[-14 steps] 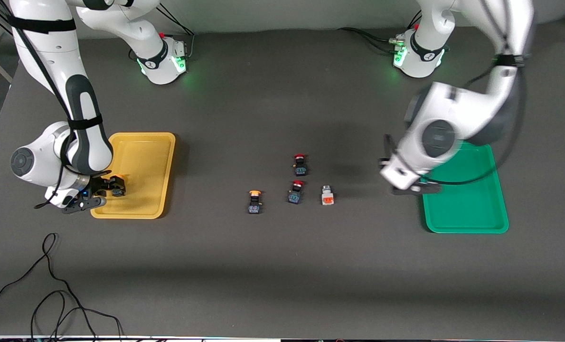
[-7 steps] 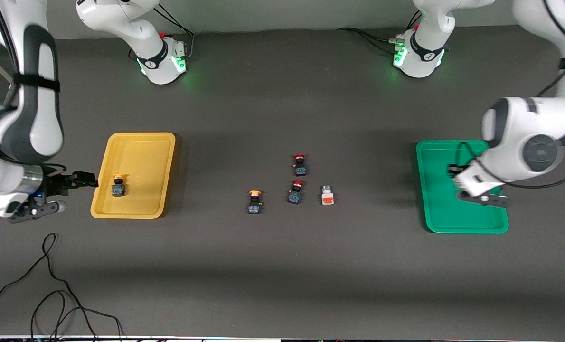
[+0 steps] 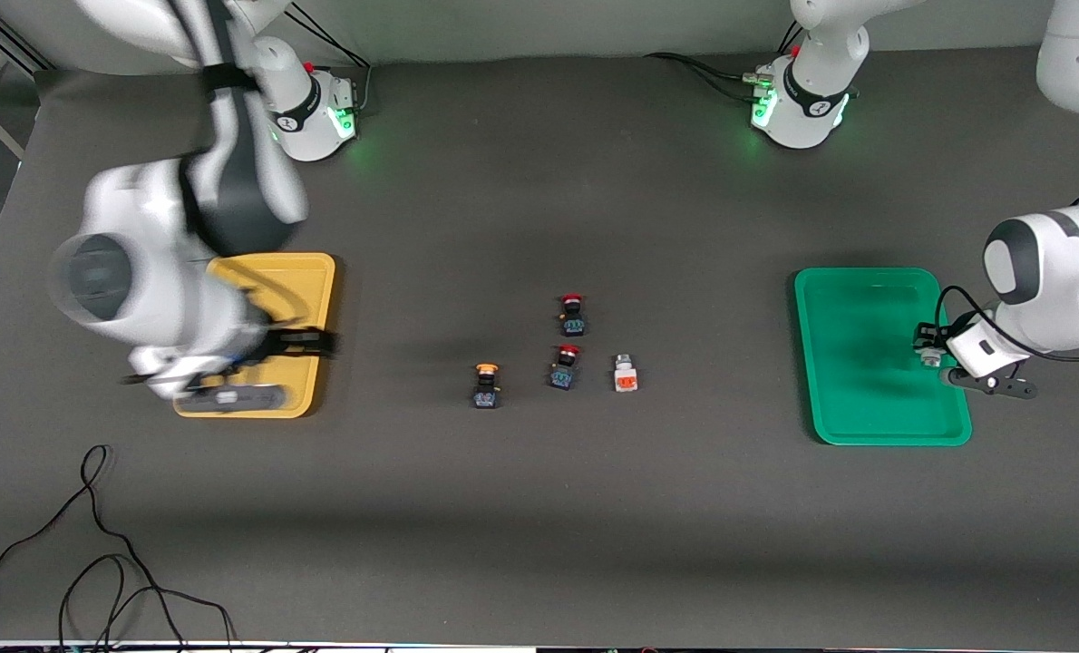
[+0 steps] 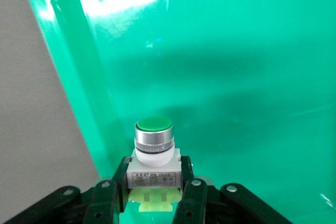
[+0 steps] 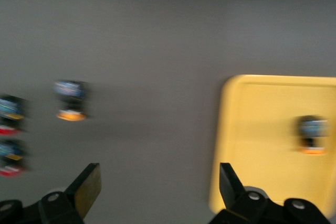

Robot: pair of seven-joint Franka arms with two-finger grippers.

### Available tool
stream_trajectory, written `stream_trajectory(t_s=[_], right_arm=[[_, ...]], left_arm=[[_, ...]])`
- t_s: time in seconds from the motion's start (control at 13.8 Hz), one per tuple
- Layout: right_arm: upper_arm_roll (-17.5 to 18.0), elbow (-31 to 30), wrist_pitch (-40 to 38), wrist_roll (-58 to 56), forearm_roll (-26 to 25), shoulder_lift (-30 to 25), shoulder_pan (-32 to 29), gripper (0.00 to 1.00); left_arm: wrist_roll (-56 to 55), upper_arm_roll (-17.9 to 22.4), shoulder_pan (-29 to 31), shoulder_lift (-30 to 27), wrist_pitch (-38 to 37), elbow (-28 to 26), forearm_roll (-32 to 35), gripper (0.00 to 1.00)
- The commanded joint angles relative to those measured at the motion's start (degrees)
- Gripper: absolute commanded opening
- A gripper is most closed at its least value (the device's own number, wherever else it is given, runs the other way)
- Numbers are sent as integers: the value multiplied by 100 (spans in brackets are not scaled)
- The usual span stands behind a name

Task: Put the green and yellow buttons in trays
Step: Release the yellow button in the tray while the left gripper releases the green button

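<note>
My left gripper is shut on the white-bodied, green-faced button and holds it low over the green tray, near the tray's edge at the left arm's end; the tray also fills the left wrist view. My right gripper is open and empty over the yellow tray's edge toward the table's middle. In the right wrist view the gripper sees an orange-yellow button lying in the yellow tray; the arm hides it in the front view. Another orange-yellow button and the orange-red-faced white button lie mid-table.
Two red-capped black-blue buttons lie between and beside the mid-table buttons. A loose black cable lies near the front camera at the right arm's end. The arm bases stand along the table's back edge.
My right gripper let go of the orange-yellow button in the yellow tray, drew back, then swung over the tray toward mid-table. My left gripper carried the green-faced button across the green tray.
</note>
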Motion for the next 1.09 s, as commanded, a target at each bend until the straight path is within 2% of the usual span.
stream_trajectory(t_s=[0.0, 0.15, 0.22, 0.36, 0.44, 0.65, 0.8, 0.94, 1.02], right_arm=[[191, 935, 221, 1195, 516, 1017, 288, 100], [489, 1280, 362, 1516, 560, 1423, 289, 100], [587, 1194, 781, 1490, 578, 1451, 281, 100], [745, 712, 1572, 1411, 587, 1599, 289, 100], [903, 466, 2011, 1402, 578, 1713, 289, 100], [1097, -46, 3182, 1130, 578, 2047, 281, 100], [1185, -29, 3421, 1164, 587, 2355, 289, 100], [1360, -11, 3483, 1226, 587, 2418, 263, 100], [1387, -20, 3483, 1226, 587, 2418, 272, 93]], left_arm=[[60, -86, 46, -129, 22, -62, 40, 0], [60, -86, 46, -111, 23, -62, 31, 0], [-10, -86, 20, -102, -12, -53, -12, 0], [-142, -86, -33, -102, -48, -45, -13, 31], [-177, -86, -42, -102, -56, -36, -13, 33], [-757, -104, -51, -41, -83, -36, -22, 29], [-1046, -113, -51, 38, -4, -27, -30, 25], [-1100, -113, 2, 82, 23, -18, -22, 25], [-1109, -113, -16, 82, 23, -18, -22, 31]])
